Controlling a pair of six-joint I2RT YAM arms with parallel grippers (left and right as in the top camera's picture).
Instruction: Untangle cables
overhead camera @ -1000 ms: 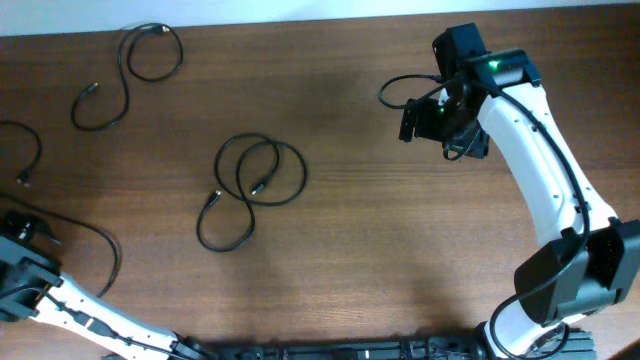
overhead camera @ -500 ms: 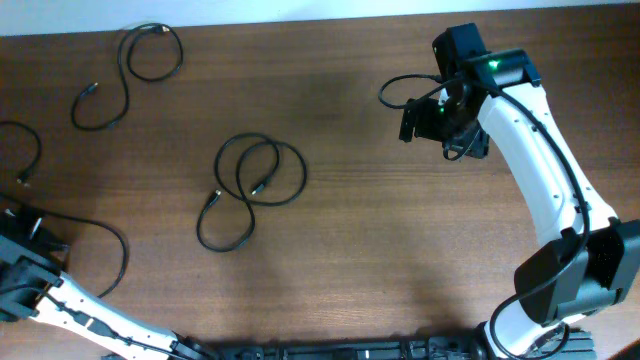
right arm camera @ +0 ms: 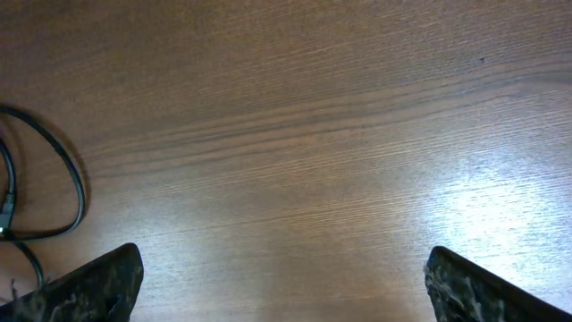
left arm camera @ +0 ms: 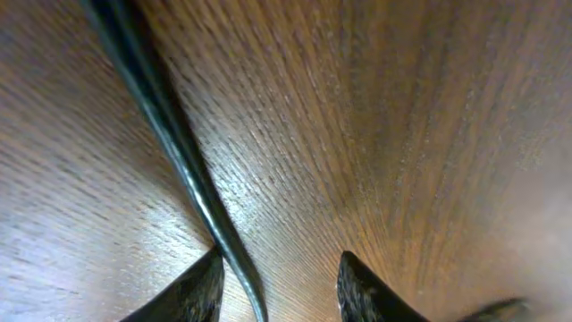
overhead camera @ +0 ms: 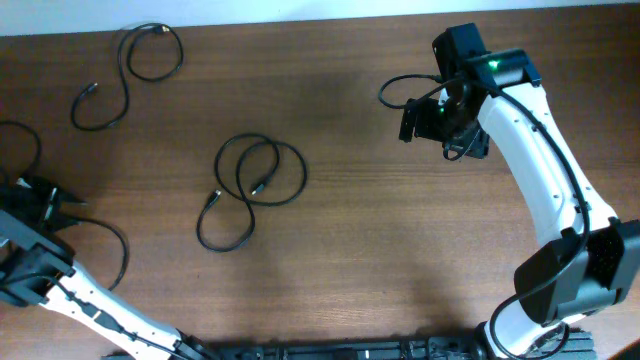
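Observation:
Several thin black cables lie on the wooden table. A coiled pair of loops (overhead camera: pixel 255 175) is in the middle, and an S-shaped cable (overhead camera: pixel 148 52) is at the back left. Another cable (overhead camera: pixel 118 243) curves away from my left gripper (overhead camera: pixel 58 207) at the left edge. In the left wrist view this cable (left arm camera: pixel 170 134) runs between the open fingers (left arm camera: pixel 279 291), close to the left finger. My right gripper (overhead camera: pixel 415 118) is at the back right, wide open and empty (right arm camera: pixel 286 286) well above the wood. A cable loop (overhead camera: pixel 398 90) on the table shows in the right wrist view (right arm camera: pixel 73 188).
Another black cable end (overhead camera: pixel 30 150) curls at the far left edge. The table's back edge (overhead camera: pixel 300 20) meets a white surface. The white right arm (overhead camera: pixel 540 170) stretches over the right side of the table.
My left gripper has moved toward the back along the left edge, and the cable loop beside it has shifted slightly. The right arm has not moved.

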